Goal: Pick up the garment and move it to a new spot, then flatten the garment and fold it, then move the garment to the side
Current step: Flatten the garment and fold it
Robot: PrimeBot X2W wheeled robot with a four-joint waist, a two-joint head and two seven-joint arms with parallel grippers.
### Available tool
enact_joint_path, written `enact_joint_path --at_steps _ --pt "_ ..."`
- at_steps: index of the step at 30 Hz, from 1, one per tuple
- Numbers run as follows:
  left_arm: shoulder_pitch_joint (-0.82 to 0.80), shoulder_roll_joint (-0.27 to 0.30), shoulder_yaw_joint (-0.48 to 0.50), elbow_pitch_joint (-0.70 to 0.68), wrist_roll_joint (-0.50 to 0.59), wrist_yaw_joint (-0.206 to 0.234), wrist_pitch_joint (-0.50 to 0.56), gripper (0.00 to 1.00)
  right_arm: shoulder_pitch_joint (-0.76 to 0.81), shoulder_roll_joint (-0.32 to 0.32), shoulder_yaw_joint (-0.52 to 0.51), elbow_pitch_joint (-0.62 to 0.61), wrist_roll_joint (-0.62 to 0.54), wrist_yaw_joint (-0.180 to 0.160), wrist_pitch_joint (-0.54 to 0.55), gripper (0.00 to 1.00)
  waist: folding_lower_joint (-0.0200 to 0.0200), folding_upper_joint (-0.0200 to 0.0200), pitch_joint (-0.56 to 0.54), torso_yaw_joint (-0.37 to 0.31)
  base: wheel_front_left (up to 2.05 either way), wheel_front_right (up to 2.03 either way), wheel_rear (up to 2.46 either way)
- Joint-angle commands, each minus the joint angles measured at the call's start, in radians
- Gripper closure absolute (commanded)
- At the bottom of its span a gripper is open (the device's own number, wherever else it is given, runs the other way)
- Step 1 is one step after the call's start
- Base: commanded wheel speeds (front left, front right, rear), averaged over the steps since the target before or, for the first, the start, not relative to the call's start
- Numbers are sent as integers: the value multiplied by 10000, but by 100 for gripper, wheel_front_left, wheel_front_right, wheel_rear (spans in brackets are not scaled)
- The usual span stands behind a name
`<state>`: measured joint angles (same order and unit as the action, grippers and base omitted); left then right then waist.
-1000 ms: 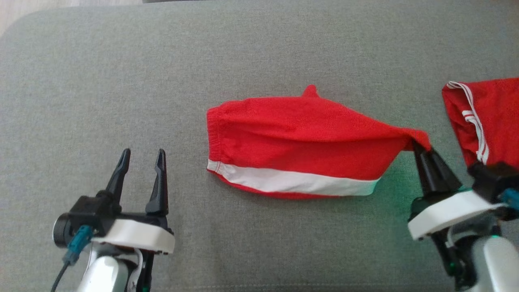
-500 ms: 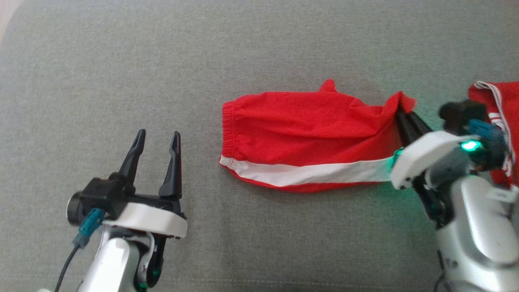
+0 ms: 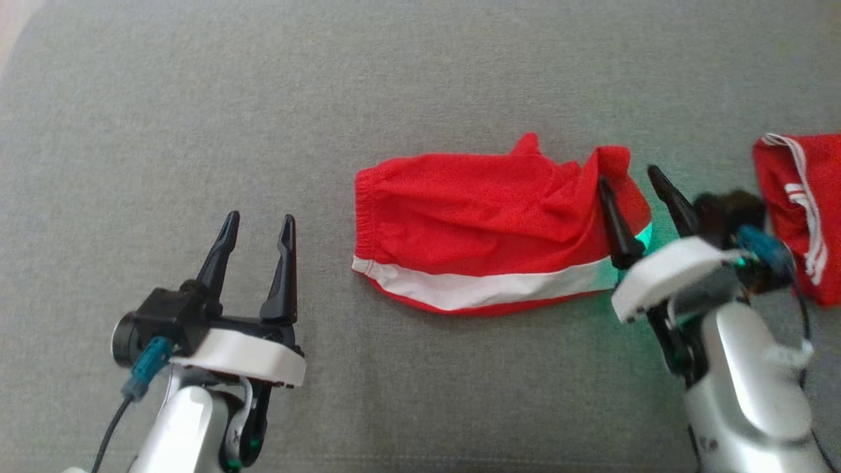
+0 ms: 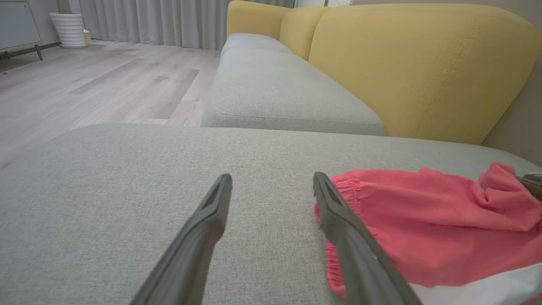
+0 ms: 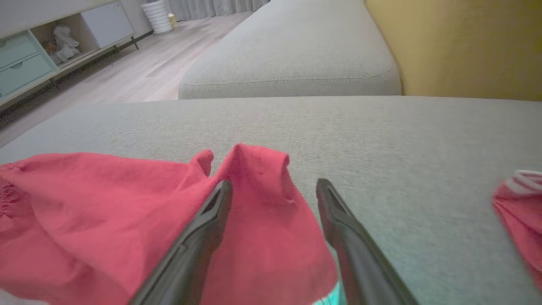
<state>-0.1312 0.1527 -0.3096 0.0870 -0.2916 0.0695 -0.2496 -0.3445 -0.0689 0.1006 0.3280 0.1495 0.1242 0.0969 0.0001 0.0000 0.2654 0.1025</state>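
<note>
My right gripper (image 3: 626, 176) has released the corner of the red shorts (image 3: 473, 217); its fingers now stand spread over that corner. Left to right: my left gripper (image 3: 261, 217), spread and empty, above the grey cushion (image 3: 197, 98); the red shorts lying at centre; a second red garment (image 3: 798, 197) at far right.

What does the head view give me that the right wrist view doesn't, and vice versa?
Head view adds: the left gripper, open, over the grey fabric cushion. Right wrist view adds: a yellow sofa backrest, pale wood floor and a cabinet with mint drawers. Both: the red garment with a white band, the open right gripper around its bunched corner, and a second red white-striped garment to the right.
</note>
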Motion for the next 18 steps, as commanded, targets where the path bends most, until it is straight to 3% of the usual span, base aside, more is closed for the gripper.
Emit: enact_joint_path --at_steps 1,12,18 --pt "-135 144 387 -322 106 13 -120 0 273 143 111 -539 -62 65 -207 0 -1 0 -98 -110 0 0 0" --pt "425 411 665 -390 74 220 -121 0 2495 159 -590 -3597 -317 65 -898 0 -1 0 -762 -523 0 0 0" --pt "870 601 648 -631 151 353 -33 0 3412 121 -666 -4449 -355 65 -908 0 -1 0 -1152 -707 0 0 0"
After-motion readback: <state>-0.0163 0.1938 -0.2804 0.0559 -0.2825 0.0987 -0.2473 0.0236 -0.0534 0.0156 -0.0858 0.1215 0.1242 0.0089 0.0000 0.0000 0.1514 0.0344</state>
